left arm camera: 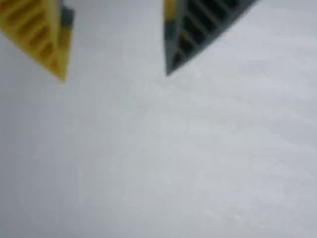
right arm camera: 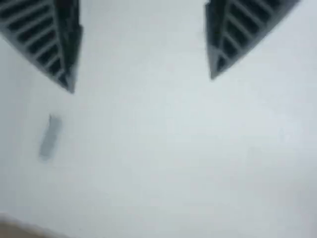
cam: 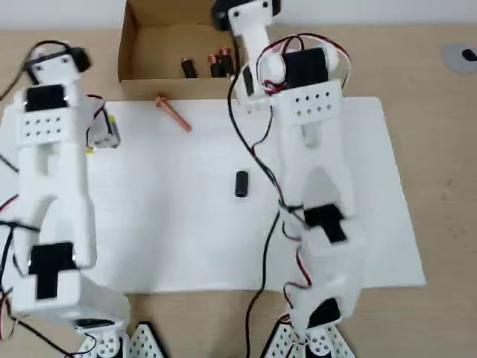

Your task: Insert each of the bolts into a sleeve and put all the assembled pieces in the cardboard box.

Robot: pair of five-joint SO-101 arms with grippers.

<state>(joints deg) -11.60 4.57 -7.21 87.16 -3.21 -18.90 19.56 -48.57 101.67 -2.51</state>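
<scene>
Presently one loose bolt lies beside the cardboard box, one sleeve apart on the sheet. Left jaws and right jaws gape wide, empty. Likely next: grasp bolt, align to sleeve.

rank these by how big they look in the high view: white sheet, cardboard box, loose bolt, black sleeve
1. white sheet
2. cardboard box, partly cut off at the frame edge
3. loose bolt, longer but thinner
4. black sleeve

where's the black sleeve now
In the high view the black sleeve lies alone near the middle of the white paper, below and right of the copper bolt.
</scene>
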